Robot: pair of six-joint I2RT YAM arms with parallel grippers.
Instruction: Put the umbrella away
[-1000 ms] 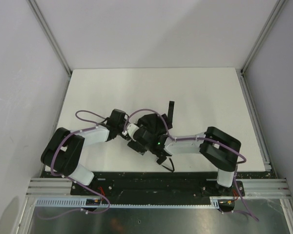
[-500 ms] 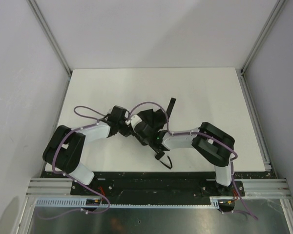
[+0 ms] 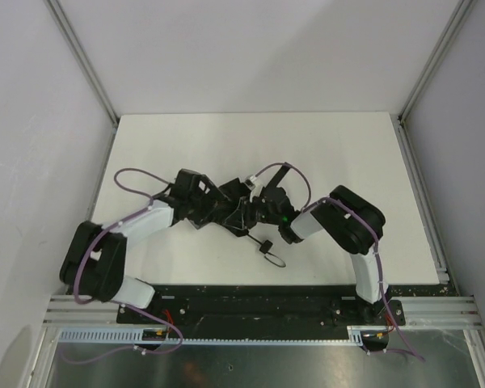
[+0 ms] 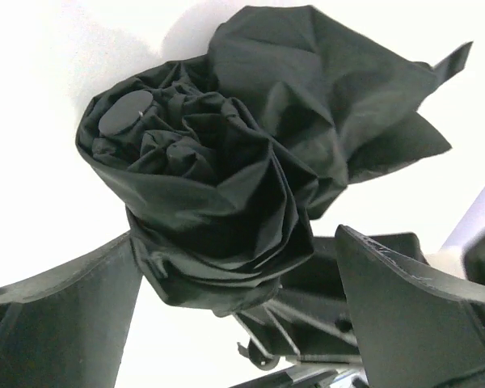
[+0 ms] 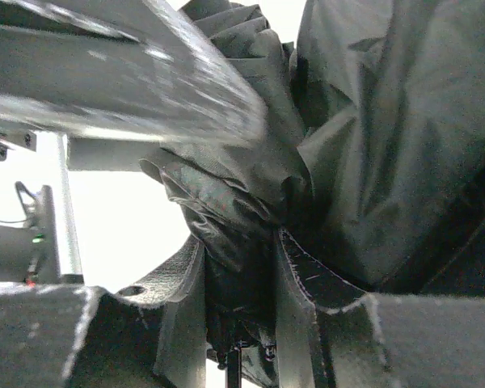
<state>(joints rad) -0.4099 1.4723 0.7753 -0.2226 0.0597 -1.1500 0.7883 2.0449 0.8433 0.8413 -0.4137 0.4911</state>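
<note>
The umbrella [image 3: 244, 207] is a crumpled black fabric bundle lying mid-table between both arms. Its closure tab [image 3: 284, 172] sticks out toward the back, and its thin wrist cord [image 3: 272, 256] lies looped on the table in front. My left gripper [image 3: 221, 212] stands wide open at the umbrella's left end. In the left wrist view the rolled umbrella [image 4: 218, 186] bulges between the spread fingers [image 4: 65, 323] of the left gripper [image 4: 234, 315], with thin ribs [image 4: 263, 335] showing below. My right gripper [image 5: 238, 279] is shut on a fold of the umbrella [image 5: 372, 145]. From above, the right gripper [image 3: 264, 203] is at the bundle's right side.
The white table [image 3: 347, 153] is walled on three sides, with metal rails [image 3: 420, 186] along its edges. Purple cables [image 3: 129, 179] arc over both arms. A blurred bar of the left arm [image 5: 105, 73] crosses the top of the right wrist view.
The left gripper has opened and let go of the umbrella. The right gripper has closed on the fabric. Both wrists and the bundle have shifted toward the back, leaving the cord in front.
</note>
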